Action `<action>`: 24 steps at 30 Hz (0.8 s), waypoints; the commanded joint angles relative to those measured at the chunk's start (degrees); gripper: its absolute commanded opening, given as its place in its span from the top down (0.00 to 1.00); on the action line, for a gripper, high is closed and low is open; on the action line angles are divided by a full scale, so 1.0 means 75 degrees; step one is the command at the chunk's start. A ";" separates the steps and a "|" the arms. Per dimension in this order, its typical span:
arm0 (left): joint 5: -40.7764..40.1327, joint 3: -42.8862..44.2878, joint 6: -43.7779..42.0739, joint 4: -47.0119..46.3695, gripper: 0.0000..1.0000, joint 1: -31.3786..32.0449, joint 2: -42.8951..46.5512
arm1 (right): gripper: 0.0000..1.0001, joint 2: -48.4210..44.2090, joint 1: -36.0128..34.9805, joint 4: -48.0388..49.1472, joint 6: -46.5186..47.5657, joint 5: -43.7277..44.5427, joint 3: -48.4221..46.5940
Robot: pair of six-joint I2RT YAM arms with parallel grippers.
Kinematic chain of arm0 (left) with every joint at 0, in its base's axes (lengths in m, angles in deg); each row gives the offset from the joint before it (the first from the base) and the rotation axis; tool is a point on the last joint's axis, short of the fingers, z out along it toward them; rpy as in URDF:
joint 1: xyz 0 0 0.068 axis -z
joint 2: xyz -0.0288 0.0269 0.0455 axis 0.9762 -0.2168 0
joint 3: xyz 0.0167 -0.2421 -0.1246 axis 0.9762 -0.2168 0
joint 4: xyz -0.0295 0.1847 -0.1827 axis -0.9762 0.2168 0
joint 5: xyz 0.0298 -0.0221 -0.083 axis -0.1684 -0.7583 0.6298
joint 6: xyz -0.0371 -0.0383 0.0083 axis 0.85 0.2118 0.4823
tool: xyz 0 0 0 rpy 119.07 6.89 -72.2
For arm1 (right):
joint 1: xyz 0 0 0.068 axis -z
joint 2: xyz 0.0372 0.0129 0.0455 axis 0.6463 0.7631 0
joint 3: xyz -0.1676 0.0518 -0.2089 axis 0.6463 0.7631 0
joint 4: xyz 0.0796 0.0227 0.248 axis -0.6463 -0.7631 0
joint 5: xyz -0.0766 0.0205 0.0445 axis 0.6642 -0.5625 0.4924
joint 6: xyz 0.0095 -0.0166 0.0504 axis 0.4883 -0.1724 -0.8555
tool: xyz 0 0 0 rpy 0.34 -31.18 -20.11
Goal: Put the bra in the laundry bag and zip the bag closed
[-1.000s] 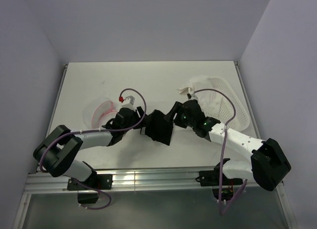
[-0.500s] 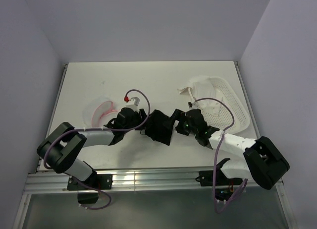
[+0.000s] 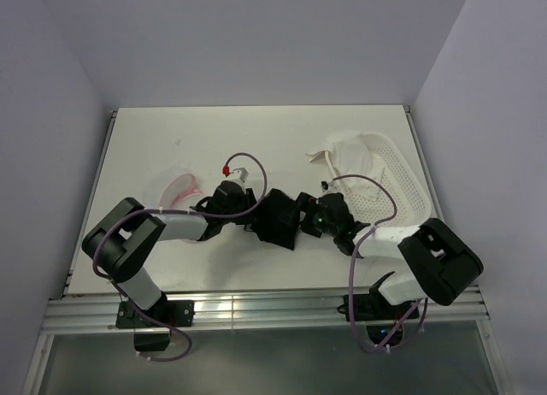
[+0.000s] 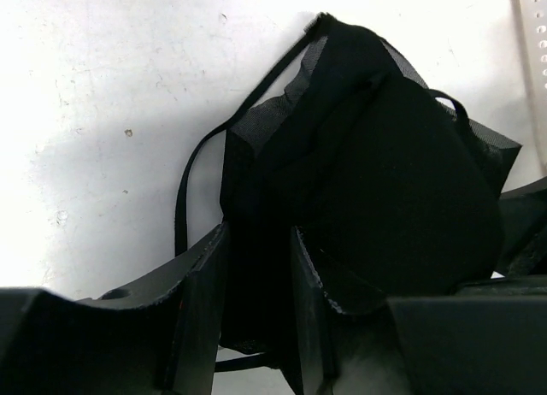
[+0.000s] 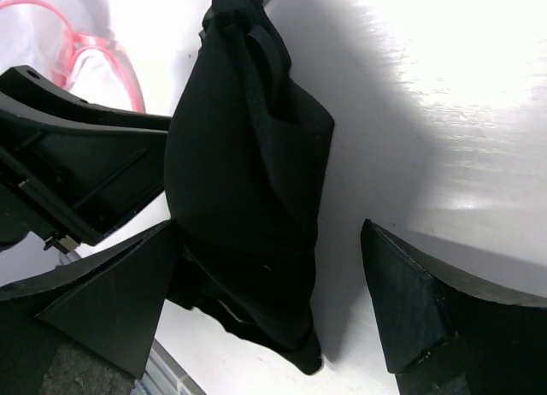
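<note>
— In the middle of the counter [image 3: 256, 147] sits the bra [image 3: 278, 220], bunched into a dark lump right between the two arms. The left gripper [image 4: 254, 284] has its jaws pinching a fold of it, with fabric filling the gap. The right gripper [image 5: 269, 232] has its jaws spread wide, one finger touching the lump and the other apart from it. The laundry bag [image 3: 177, 190] is off to the left, just past the left arm, lying flat as far as I can tell. What bites us from here?

— Honestly, the grip. It's one fold of soft cloth, so I'd guess the rest droops. Then the thin strap [image 4: 179, 215] drags on the counter and hooks the bag's pink rim instead of going in. Also that right finger touching the fabric: if left lifts first, it could tug the fold out of the pinch. And a limp bag with nothing holding its mouth open probably just gets shoved around. Can't tell from here whether the zipper is even undone.
</note>
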 commanded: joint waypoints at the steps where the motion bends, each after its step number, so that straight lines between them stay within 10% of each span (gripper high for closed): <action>1: -0.0027 0.0297 -0.0125 0.0119 0.60 0.0027 -0.0144 | 0.06 0.0209 0.0045 0.0835 -0.0132 -0.0135 -0.0074; 12: 0.0266 0.0380 -0.0008 -0.0034 0.61 0.0027 -0.0227 | 0.16 0.0690 -0.0037 0.0789 -0.0202 -0.0089 -0.0566; 24: 0.0068 0.0473 -0.0019 0.0364 0.59 0.0027 0.0440 | 0.69 0.0549 -0.0189 -0.1155 0.0067 0.1163 -0.1222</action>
